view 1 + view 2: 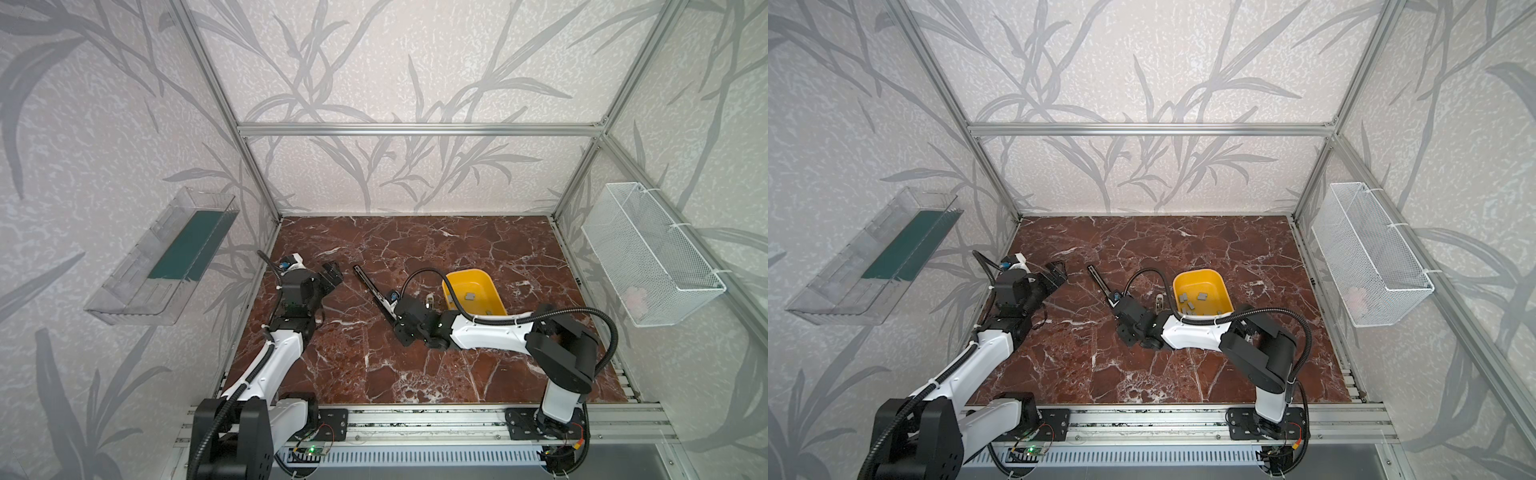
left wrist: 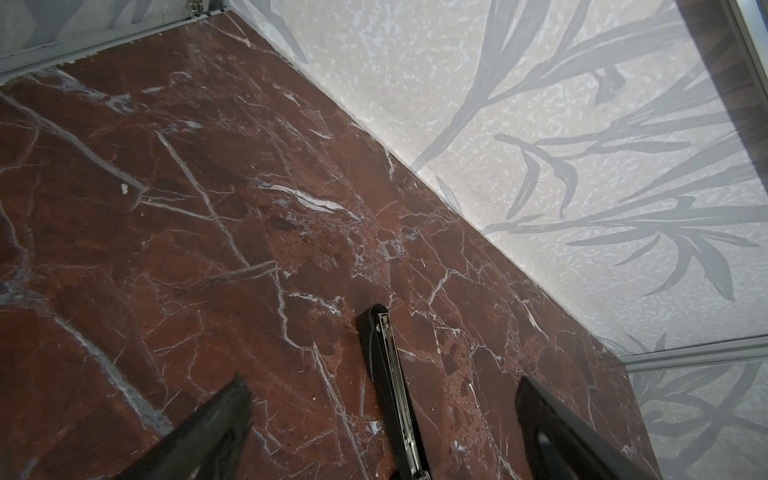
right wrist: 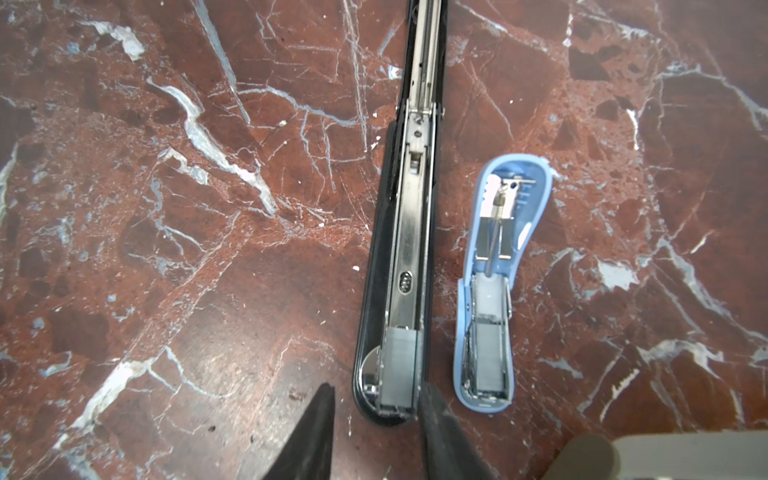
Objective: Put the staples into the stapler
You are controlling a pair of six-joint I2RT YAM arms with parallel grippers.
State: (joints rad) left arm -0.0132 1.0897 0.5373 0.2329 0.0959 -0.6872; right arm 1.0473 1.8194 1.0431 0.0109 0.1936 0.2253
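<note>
A long black stapler (image 3: 399,249) lies opened flat on the marble table (image 3: 166,249), with a grey strip of staples (image 3: 399,365) in the near end of its channel. Beside it lies a small blue stapler (image 3: 494,291), also opened, with staples (image 3: 488,361) in its channel. My right gripper (image 3: 376,409) is open, its tips flanking the black stapler's near end and holding nothing. My left gripper (image 2: 384,415) stands wide open and empty near the far end of the black stapler (image 2: 382,353). Loose staples (image 1: 1200,297) lie in a yellow bin (image 1: 1221,286).
The yellow bin (image 1: 478,276) sits just behind my right arm, with a small pale object (image 1: 429,299) beside it. A clear plastic tray (image 1: 166,257) hangs on the left wall. On the right wall hangs a white mesh basket (image 1: 648,253). Aluminium frame posts bound the table.
</note>
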